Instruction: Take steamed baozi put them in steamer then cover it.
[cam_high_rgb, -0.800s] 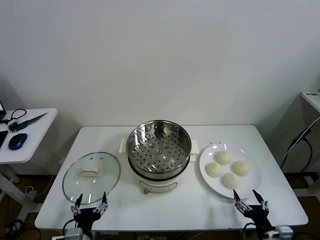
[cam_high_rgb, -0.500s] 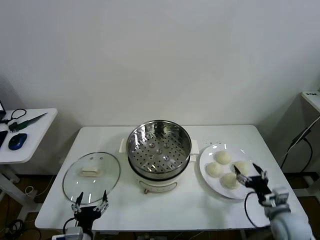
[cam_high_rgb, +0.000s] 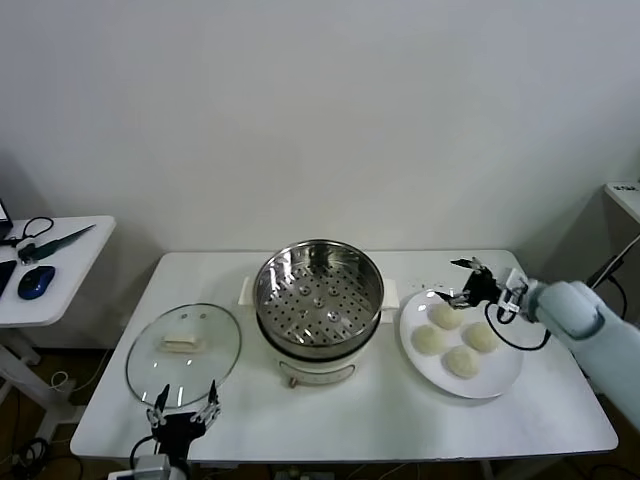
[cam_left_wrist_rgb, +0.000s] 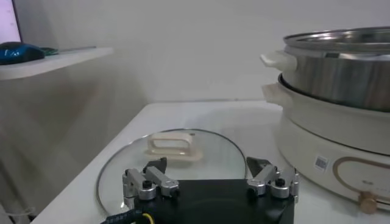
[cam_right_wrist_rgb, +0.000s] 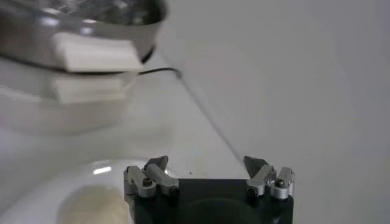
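Note:
The steamer stands mid-table, its steel basket bare, on a cream pot base. Four baozi lie on a white plate to its right: one far, one right, one left, one near. My right gripper is open and empty, above the plate's far edge beside the far baozi; its view shows the gripper, one baozi and the steamer handle. The glass cover lies flat left of the steamer. My left gripper is open at the cover's near rim.
A side table at the far left holds a blue mouse and cables. Another surface's corner shows at the far right. The table's front edge runs just behind my left gripper. A cable hangs at the right.
My right arm has swung up from the table's front right corner across the plate to its far edge near the steamer. The left gripper, cover, steamer and baozi have not moved.

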